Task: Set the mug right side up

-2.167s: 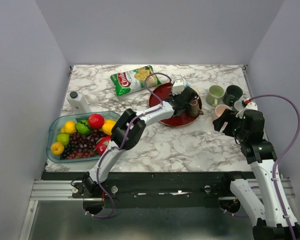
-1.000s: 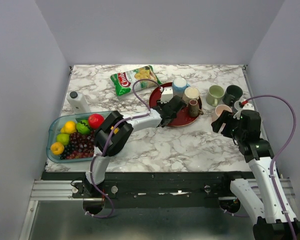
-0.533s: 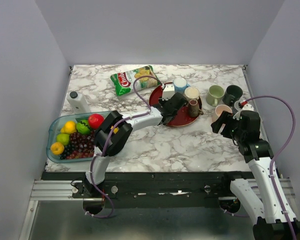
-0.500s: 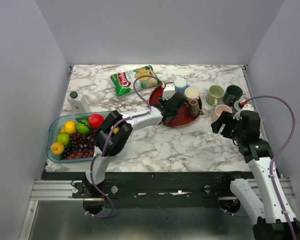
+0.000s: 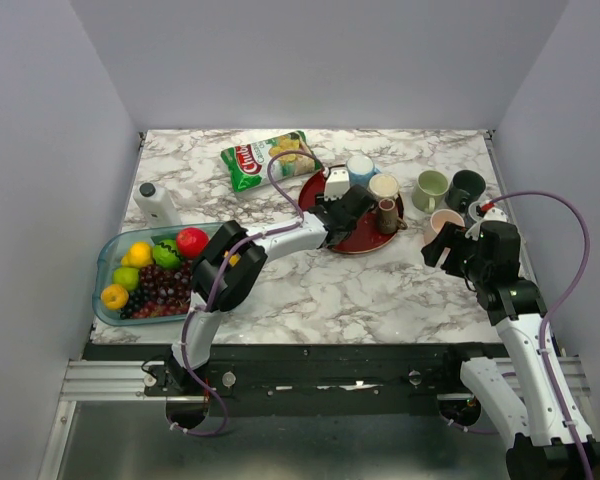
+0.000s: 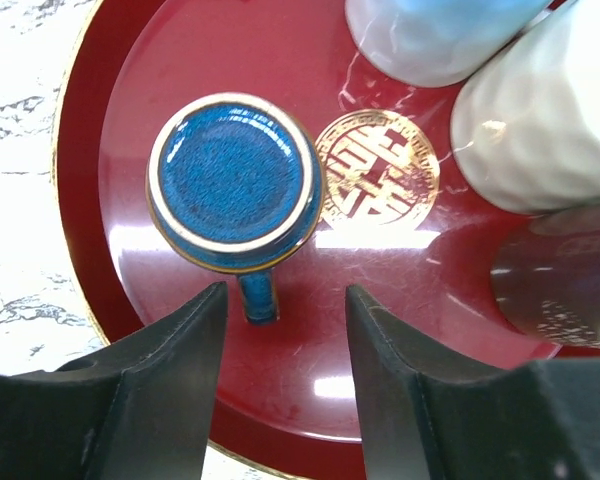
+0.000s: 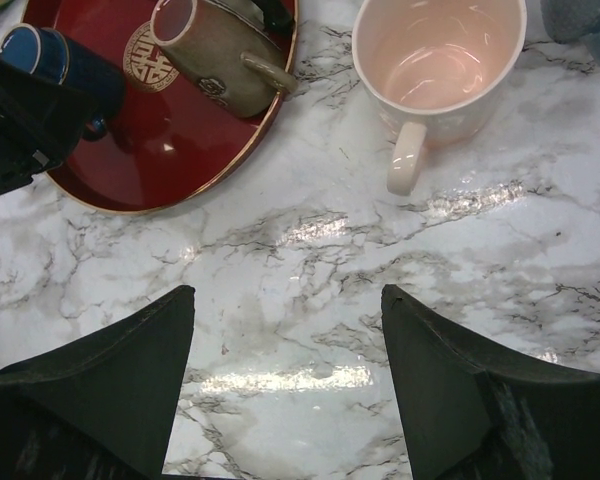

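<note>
1. The blue mug (image 6: 235,180) sits upside down on the red tray (image 6: 400,330). Its flat bottom faces up, and its handle (image 6: 259,298) points toward the left pincer (image 6: 285,300).
2. The left pincer is open and holds nothing. Its two fingers (image 6: 160,340) hang over the tray, one on each side of the handle, and do not touch the mug.
3. To do this step well, the pincer likely needs to move forward and down until the fingers are around the mug's sides. Then it should squeeze gently and evenly. A grip on the thin handle alone could let the mug swing or slip.
4. A white mug (image 6: 540,120) and a pale blue mug (image 6: 430,30) stand near the blue one. The lift should probably go straight up before the flip, so nothing gets bumped.
5. The left arm (image 5: 280,235) stretches long across the counter (image 5: 380,290) to the tray, with its wrist tipped down.
6. The right pincer (image 7: 285,295) is open too and holds nothing. It hovers over the counter near a pink mug (image 7: 440,60), well apart from the blue mug.
</note>
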Tool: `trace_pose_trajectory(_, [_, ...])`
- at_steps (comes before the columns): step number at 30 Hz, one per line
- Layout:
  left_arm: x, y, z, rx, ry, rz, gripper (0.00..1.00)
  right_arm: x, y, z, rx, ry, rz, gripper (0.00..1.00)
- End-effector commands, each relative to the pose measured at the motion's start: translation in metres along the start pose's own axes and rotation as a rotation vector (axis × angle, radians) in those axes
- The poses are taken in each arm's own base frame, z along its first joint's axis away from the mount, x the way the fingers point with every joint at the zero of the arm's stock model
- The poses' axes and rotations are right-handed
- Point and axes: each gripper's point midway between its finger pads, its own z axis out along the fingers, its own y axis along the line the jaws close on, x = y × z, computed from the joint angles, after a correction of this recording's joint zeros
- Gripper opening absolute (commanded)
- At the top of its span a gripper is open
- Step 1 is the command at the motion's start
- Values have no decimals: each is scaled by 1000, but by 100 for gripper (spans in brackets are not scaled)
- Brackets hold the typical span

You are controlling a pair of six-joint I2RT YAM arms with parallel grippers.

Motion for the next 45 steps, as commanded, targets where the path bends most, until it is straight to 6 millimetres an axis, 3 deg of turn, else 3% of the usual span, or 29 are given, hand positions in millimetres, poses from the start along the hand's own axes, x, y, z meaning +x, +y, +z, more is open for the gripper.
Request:
trace_pose_trajectory(1, [0, 17, -2, -63, -26, -7, 61, 1, 2, 3, -19, -1, 6, 82])
trace_pose_trajectory(6, [6, 18, 5, -77, -14, -7, 57, 1, 3, 2, -20, -1, 5, 82])
trace_pose_trajectory(26, [-1, 20, 24, -92, -6, -47, 43, 0, 1, 2, -11, -6, -5, 82])
trace_pose_trajectory(32, [-5, 22, 25, -98, -14, -52, 27, 0, 1, 2, -11, -2, -4, 81])
trace_pose_trajectory(36, [-8, 23, 25, -100, -22, -48, 0, 0, 1, 2, -9, -1, -6, 81])
trace_pose_trajectory(43, [-23, 21, 11, -52, -54, -62, 0, -1, 7, -1, -41, -8, -4, 83])
trace_pose_trajectory(45, [-32, 21, -5, -4, -67, -77, 0, -4, 14, -6, -84, -20, -8, 93])
